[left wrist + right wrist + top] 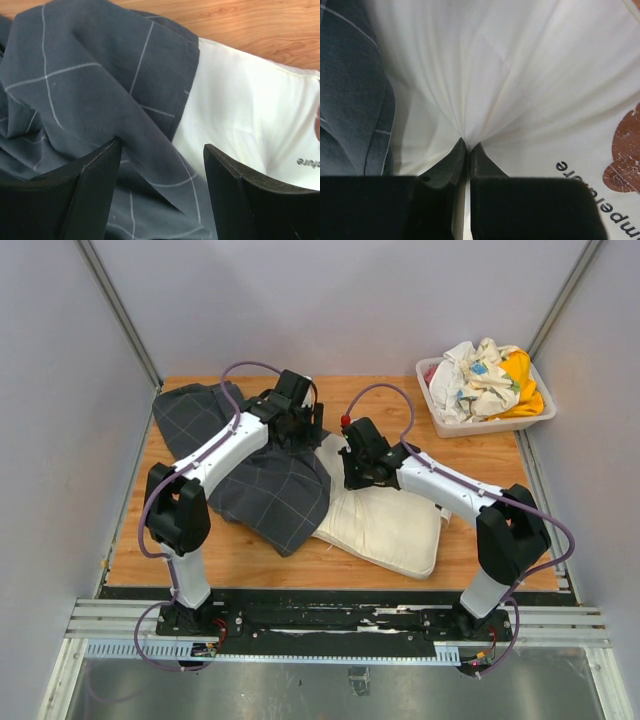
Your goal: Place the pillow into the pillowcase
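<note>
Partly legible, "ure" lettering (305,162) on pillow (240,115), right end effector (466,145) pinching it, left end effector (162,145) splayed.

In the top view the pillowcase (275,490) covers the end of the pillow (385,525) toward the bench's far-left corner, and the left arm (215,450) hides part of the pillowcase, so the pillow's depth inside cannot be read. In the right wrist view the bear print (623,152) is cut off by the right edge and the lettering (592,197) by the bottom edge. In the left wrist view the printed word (305,162) runs off the right edge.
</note>
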`<move>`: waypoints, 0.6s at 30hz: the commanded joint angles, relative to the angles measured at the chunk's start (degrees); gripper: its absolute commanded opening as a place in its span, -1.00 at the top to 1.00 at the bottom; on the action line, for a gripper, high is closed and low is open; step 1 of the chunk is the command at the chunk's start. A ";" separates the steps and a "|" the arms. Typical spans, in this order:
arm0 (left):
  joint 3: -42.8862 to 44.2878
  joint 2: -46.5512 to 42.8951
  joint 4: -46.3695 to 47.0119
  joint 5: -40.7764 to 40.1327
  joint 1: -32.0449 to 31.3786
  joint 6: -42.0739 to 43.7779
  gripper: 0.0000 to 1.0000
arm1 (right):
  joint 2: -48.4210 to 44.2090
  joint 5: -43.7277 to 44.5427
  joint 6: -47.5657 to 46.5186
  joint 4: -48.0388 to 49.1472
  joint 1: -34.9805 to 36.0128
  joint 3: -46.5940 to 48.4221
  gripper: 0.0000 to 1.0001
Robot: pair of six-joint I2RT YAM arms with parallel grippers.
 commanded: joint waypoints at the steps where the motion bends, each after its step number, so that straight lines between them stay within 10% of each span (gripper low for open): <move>1: 3.70 2.04 3.91 -1.10 0.07 3.32 -0.43 | -3.36 0.41 -0.94 3.53 0.95 0.11 0.99; 18: 3.99 3.57 10.84 -0.79 0.07 11.87 -0.30 | -2.31 -4.12 -5.62 2.26 1.58 1.68 0.99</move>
